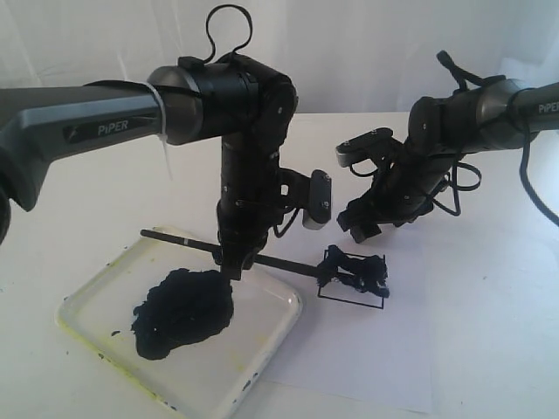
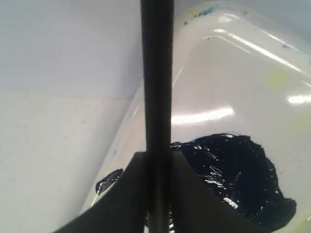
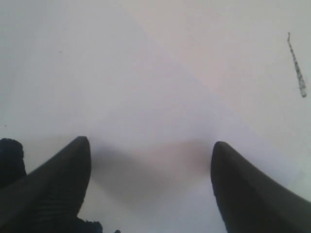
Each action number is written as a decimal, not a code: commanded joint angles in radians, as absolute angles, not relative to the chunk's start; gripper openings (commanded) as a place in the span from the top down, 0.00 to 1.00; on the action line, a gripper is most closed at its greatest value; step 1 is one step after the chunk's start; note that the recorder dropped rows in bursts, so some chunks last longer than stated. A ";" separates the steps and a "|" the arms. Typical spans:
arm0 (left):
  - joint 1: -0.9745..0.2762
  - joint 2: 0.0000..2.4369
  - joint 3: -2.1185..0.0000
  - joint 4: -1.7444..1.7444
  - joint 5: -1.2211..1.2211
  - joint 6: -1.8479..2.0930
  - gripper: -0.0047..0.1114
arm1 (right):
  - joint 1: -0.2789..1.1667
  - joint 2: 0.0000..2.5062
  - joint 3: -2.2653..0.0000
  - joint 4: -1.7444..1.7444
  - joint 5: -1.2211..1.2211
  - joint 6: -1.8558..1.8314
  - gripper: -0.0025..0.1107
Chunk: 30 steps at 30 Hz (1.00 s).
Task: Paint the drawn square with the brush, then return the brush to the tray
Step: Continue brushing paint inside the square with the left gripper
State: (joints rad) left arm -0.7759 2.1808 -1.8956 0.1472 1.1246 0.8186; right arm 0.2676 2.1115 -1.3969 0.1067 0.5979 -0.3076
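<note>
Tray (image 1: pixel 262 319) sits front-left w/ its black paint blob (image 1: pixel 183 312). L end effector (image 1: pixel 234 269) is clenched on the brush (image 1: pixel 284 264) mid-shaft, above the tray's far rim. Brush tip is at the drawn square (image 1: pixel 354 281), which is daubed along the top only (lower part looks white). Best to use short, light strokes and stay inside the outline. R end effector (image 3: pixel 150 145) hangs released, empty.
</note>
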 commanded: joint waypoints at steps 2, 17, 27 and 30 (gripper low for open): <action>-0.780 2.178 -1.898 0.139 1.095 0.834 0.96 | 0.268 2.119 -1.395 0.093 0.604 -0.318 0.40; -0.780 2.214 -1.898 0.207 1.045 0.806 0.96 | 0.268 2.119 -1.395 0.093 0.604 -0.318 0.40; -0.780 2.214 -1.898 0.247 1.011 0.806 0.96 | 0.268 2.119 -1.395 0.093 0.604 -0.318 0.40; -0.780 2.214 -1.898 0.247 1.036 0.806 0.96 | 0.268 2.119 -1.395 0.093 0.604 -0.318 0.40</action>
State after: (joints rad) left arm -0.7783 2.2176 -1.8956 0.2505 0.9999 0.8192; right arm 0.2676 2.1115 -1.3969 0.1067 0.5979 -0.3095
